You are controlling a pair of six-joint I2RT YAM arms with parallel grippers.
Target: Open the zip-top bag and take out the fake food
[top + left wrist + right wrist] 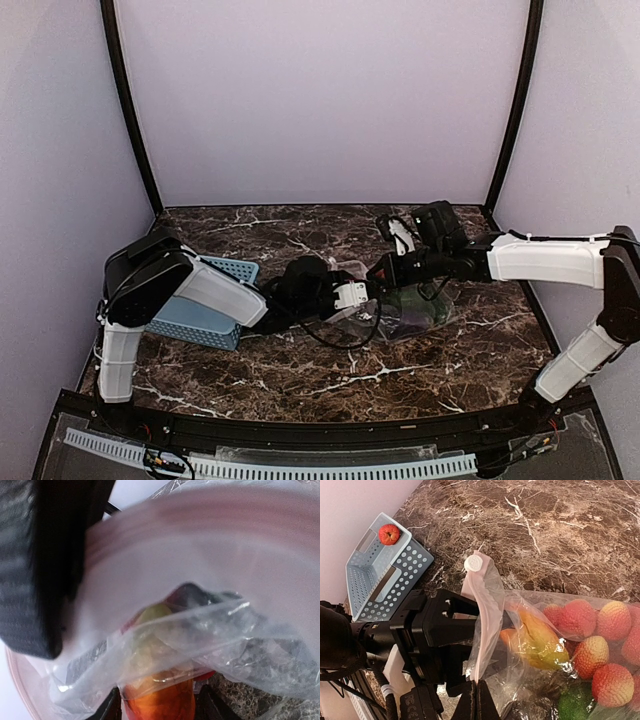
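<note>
Zip-top bag (415, 305) lies mid table (300, 370), between both arms. Fake food (580, 625) inside: red bumpy balls, orange piece, green bit. Right claw (475, 692) pressed together, pinching bag's thin edge. Left claw (362, 298) at bag's mouth; part open, not pinching. Blue basket (380, 575) nearby, red apple (389, 534) in it.

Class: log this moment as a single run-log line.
right claw: shut on zip-top bag edge | left claw: at bag mouth, part open | fake food: mostly in bag | basket: one red piece inside
</note>
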